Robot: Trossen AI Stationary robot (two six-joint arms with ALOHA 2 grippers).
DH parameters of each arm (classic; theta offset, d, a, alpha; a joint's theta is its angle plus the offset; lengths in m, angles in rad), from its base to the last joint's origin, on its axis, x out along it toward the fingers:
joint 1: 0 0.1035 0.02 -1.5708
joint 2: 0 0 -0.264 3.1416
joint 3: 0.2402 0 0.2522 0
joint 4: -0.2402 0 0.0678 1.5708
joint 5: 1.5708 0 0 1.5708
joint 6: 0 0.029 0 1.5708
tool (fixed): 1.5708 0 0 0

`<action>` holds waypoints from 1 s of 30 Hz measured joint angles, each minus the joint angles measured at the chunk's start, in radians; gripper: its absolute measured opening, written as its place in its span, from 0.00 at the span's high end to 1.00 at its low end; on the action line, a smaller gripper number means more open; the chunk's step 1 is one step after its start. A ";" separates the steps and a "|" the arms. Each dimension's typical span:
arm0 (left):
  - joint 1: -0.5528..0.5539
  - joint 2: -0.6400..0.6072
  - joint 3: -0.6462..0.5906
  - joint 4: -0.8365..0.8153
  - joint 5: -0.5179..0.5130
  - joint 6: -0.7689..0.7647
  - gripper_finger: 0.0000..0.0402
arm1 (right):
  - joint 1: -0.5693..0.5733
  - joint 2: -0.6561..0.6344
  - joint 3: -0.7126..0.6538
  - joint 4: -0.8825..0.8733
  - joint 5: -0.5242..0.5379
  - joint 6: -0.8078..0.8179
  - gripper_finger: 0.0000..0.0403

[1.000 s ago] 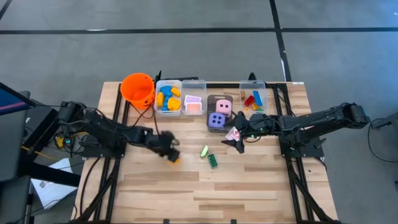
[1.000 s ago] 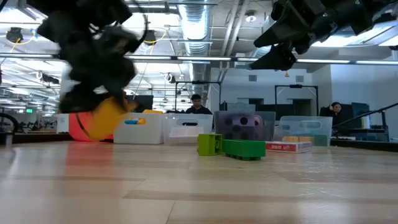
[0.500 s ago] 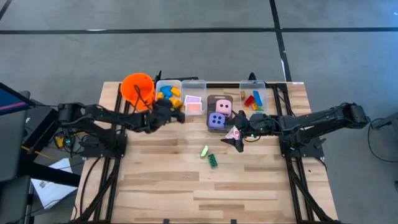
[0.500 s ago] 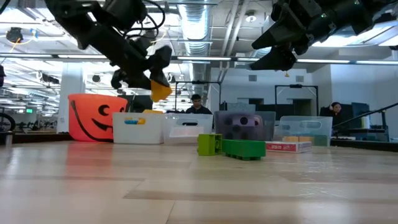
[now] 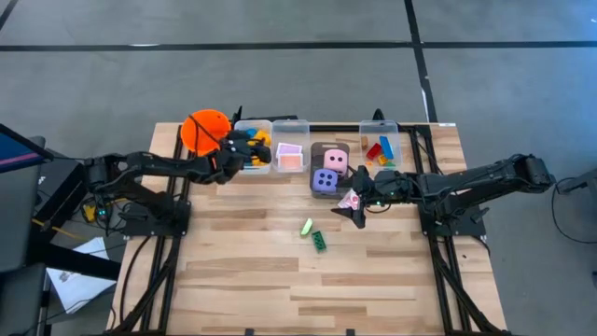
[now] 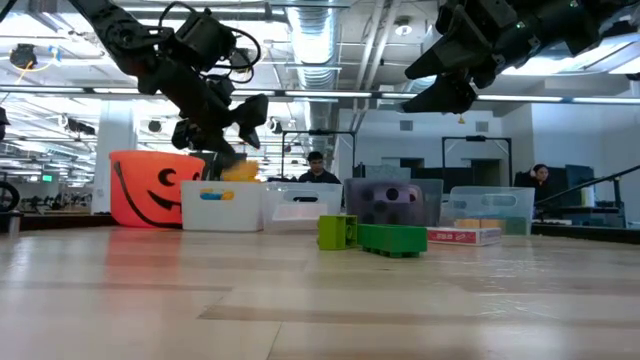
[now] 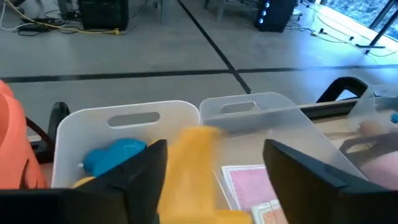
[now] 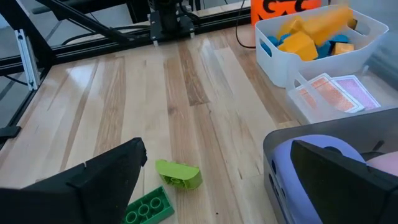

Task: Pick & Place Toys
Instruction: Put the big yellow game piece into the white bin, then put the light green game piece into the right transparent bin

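Left tool [image 7: 214, 171] parted, blurred yellow block [image 7: 189, 165] between fingers, white bin [image 7: 134, 127], pink cards [image 7: 249, 186]

The worktop [image 5: 280, 271] is pale wood in planks with a light sheen. The bins [image 8: 311, 46] are translucent, smooth plastic. The green blocks [image 8: 149, 205] look like glossy moulded plastic. The bucket [image 6: 150, 190] is shiny orange plastic. The purple die [image 8: 323, 152] looks soft and matt.

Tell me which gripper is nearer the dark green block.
Right. The right gripper hovers just beside the dark green block; the left gripper is over the far bin.
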 joint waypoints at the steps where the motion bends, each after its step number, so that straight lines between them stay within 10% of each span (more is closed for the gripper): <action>1: 0.000 0.000 0.000 0.000 0.001 0.000 0.34 | 0.000 0.000 0.000 0.000 0.000 0.000 0.01; 5: -0.003 0.000 0.000 0.001 0.060 0.010 0.23 | 0.000 0.000 0.000 -0.009 -0.001 0.047 0.01; 12: -0.037 0.000 0.000 0.120 0.637 0.122 0.14 | 0.001 0.000 0.001 -0.075 -0.004 0.109 0.01; 15: -0.125 0.000 0.001 0.173 0.729 0.166 0.14 | 0.000 0.000 0.001 -0.075 -0.004 0.108 0.01; 30: -0.669 0.145 0.032 0.185 0.014 0.236 0.14 | 0.000 0.000 0.001 -0.045 0.035 0.070 0.01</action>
